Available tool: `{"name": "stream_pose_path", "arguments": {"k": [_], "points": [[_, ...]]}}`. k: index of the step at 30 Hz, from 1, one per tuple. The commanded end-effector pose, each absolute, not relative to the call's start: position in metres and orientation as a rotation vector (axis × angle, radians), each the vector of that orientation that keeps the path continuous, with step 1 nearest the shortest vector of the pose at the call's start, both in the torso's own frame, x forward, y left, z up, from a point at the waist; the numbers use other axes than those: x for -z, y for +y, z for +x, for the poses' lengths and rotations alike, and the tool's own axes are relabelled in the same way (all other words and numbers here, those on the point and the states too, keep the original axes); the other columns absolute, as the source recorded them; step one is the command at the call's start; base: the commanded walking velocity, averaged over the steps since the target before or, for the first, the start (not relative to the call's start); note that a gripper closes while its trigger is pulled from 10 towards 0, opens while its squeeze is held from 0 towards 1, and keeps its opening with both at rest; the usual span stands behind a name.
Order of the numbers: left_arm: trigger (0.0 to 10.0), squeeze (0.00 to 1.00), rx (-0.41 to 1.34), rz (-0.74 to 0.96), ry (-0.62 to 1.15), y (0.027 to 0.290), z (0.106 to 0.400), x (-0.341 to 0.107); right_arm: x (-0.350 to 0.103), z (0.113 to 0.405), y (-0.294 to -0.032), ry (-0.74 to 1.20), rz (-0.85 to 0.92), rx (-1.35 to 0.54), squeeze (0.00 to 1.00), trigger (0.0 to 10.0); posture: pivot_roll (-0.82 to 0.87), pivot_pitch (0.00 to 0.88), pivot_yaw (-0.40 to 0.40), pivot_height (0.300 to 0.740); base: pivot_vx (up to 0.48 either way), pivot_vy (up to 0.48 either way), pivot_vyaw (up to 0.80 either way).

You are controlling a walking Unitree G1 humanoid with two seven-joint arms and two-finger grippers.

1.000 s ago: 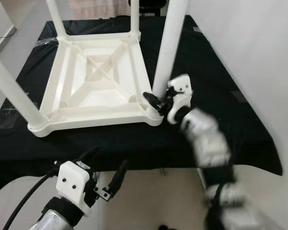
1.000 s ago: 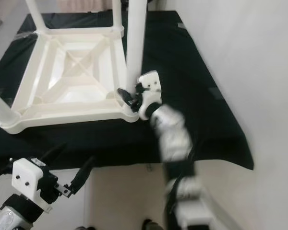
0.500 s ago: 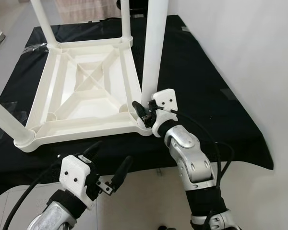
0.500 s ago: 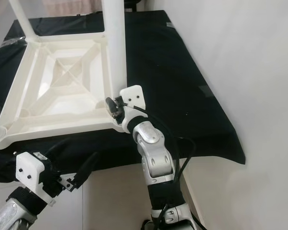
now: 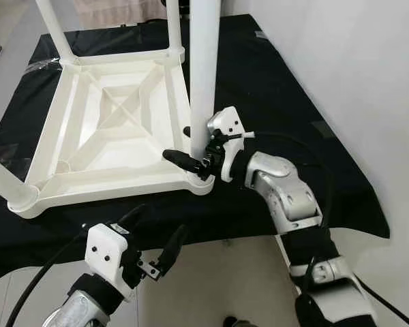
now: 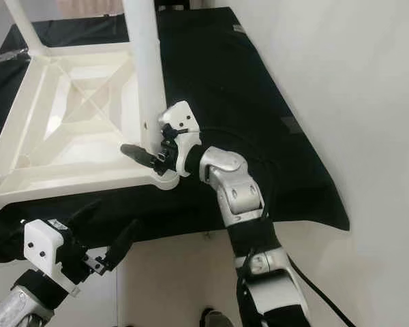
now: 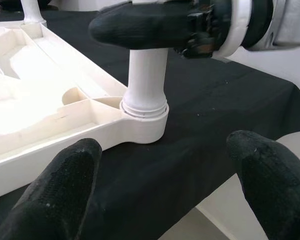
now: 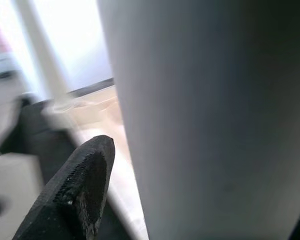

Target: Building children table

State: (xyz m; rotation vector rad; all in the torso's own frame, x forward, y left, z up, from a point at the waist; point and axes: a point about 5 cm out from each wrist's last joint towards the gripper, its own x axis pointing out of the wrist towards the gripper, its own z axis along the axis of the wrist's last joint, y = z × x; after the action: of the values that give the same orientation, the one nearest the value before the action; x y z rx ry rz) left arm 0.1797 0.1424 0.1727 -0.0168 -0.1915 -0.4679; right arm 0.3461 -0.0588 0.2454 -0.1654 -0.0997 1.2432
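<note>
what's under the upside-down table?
A black cloth lies under the white table, spread over a raised surface and hanging over its near edge. What the cloth covers is hidden. The right gripper is at the near leg, just above its socket.

Right arm (image 5: 286, 197): silver metallic segments, rounded joints, thin black cable looping alongside. Wrist housing white, angular, with small dark screw holes. Right hand (image 5: 191, 153): two long black fingers with a rough, textured surface. Left hand (image 5: 153, 242): identical black fingers on a white boxy housing with two holes; thick black cable (image 5: 34, 289) trailing.
</note>
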Motion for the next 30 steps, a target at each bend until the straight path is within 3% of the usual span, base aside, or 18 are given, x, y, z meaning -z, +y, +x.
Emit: {"name": "stream_pose_path", "arguments": {"k": [1, 3, 4, 15, 20, 22, 24, 25, 26, 30], "points": [[10.0, 0.0, 0.474, -0.023, -0.188, 0.141, 0.176, -0.171, -0.243, 0.34, -0.049, -0.09, -0.172, -1.416, 0.0, 10.0, 0.06, 0.219, -0.019, 0.74, 0.0, 0.0, 0.0], [10.0, 0.0, 0.474, -0.023, -0.188, 0.141, 0.176, -0.171, -0.239, 0.341, -0.049, -0.051, -0.174, -1.469, 0.0, 10.0, 0.07, 0.218, -0.022, 0.74, 0.0, 0.0, 0.0], [10.0, 0.0, 0.474, -0.023, -0.188, 0.141, 0.176, -0.171, -0.236, 0.343, -0.05, -0.026, -0.175, -1.486, 0.0, 0.0, 0.07, 0.219, -0.024, 0.74, 0.0, 0.0, 0.0], [10.0, 0.0, 0.473, -0.021, -0.191, 0.142, 0.176, -0.171, -0.227, 0.352, -0.068, -0.008, -0.143, -1.377, 0.0, 0.0, 0.06, 0.231, -0.015, 0.74, 0.0, 0.0, 0.0], [10.0, 0.0, 0.476, -0.02, -0.194, 0.143, 0.176, -0.172, -0.214, 0.351, -0.085, 0.009, -0.129, -1.106, 0.0, 0.0, 0.04, 0.244, -0.02, 0.74, 0.0, 0.0, 0.0], [10.0, 0.0, 0.476, -0.018, -0.197, 0.145, 0.178, -0.173, -0.171, 0.327, -0.076, 0.134, -0.064, -0.682, 0.0, 0.0, 0.02, 0.25, -0.016, 0.74, 0.0, 0.0, 0.0], [10.0, 0.0, 0.476, -0.018, -0.197, 0.145, 0.178, -0.173, -0.171, 0.327, -0.076, 0.134, -0.064, -0.682, 0.0, 0.0, 0.02, 0.25, -0.016, 0.74, 0.0, 0.0, 0.0], [10.0, 0.0, 0.476, -0.018, -0.199, 0.145, 0.179, -0.173, -0.156, 0.313, -0.073, 0.193, -0.05, -0.549, 0.0, 0.0, 0.02, 0.25, -0.016, 0.74, 0.0, 0.0, 0.0], [10.0, 0.0, 0.478, -0.014, -0.201, 0.146, 0.181, -0.173, -0.144, 0.296, -0.05, 0.2, -0.05, -0.568, 0.0, 0.0, 0.03, 0.239, -0.007, 0.74, 0.0, 0.0, 0.0], [10.0, 0.0, 0.475, -0.011, -0.202, 0.146, 0.183, -0.172, -0.151, 0.308, -0.042, 0.138, -0.075, -0.583, 0.0, 0.0, 0.03, 0.233, -0.012, 0.74, 0.0, 0.0, 0.0]]}}
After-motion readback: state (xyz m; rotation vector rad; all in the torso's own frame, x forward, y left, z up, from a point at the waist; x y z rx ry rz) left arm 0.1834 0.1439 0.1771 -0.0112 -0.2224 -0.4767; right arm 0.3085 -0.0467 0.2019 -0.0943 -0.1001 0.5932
